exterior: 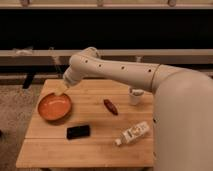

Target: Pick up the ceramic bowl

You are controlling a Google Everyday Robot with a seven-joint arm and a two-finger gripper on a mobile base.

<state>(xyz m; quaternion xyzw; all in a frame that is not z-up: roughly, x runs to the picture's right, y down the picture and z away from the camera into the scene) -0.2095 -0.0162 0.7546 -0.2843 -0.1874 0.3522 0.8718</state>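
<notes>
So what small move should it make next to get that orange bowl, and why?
Probably ease down onto the rim. The gripper sits right at the back edge of the orange bowl, and the bowl rests flat on the table, not lifted.

Arm stretched over a wooden table (90,150), with the gripper (61,90) at the far rim of the ceramic bowl (54,107).

The white arm (120,70) comes in from the right and bends down at its wrist, so the gripper hangs at the bowl's back edge. The bowl sits upright near the table's left side. A black phone (78,131) lies flat in front of it, apart from it. A small red oblong thing (110,106) lies near the middle. A white cup (135,96) stands farther right, and a white bottle (132,133) lies on its side near the front.
</notes>
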